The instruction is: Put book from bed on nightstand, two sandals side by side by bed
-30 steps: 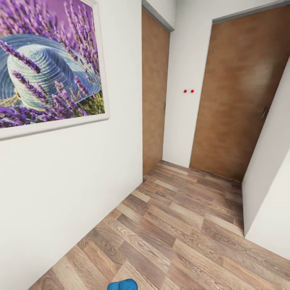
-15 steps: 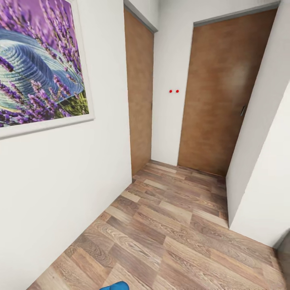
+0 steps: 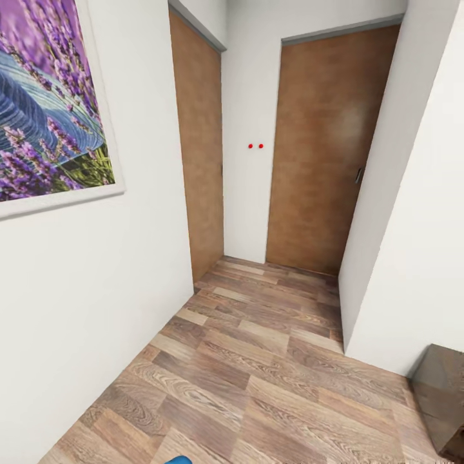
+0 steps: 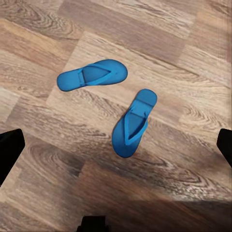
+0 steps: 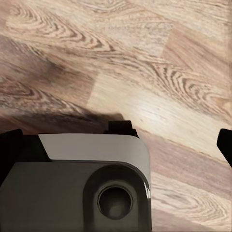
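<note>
two sandals (image 4: 105, 99) lie on the wood-plank floor (image 4: 183, 53) below the left claw (image 4: 116, 140), soles down and straps up. the first sandal (image 4: 92, 75) lies crosswise; the second sandal (image 4: 134, 123) is just beside it, apart from it and set at an angle, so the pair forms a loose corner rather than a neat row. the left claw's fingertips (image 4: 9, 150) show as dark shapes at opposite edges of the wrist view, spread wide apart with only floor and a sandal lying on it showing between them.

the right claw (image 5: 116, 145) also stands with its dark fingertips (image 5: 224, 145) wide apart, holding nothing; beneath it sit a grey rounded part of the robot (image 5: 82, 183) and bare planks.

from the head view, a sliver of blue (image 3: 178, 460) peeks in at the bottom edge on the floor. beside the lavender picture (image 3: 45, 103) on the white wall, two plain brown doors (image 3: 322, 148) meet at a corner, the side door (image 3: 198, 148) nearest the picture. two small red dots (image 3: 255, 146) mark the wall strip between the doors. far from the picture, past a jutting white wall, a dark brown cabinet corner (image 3: 441, 399) rests on the floor.
</note>
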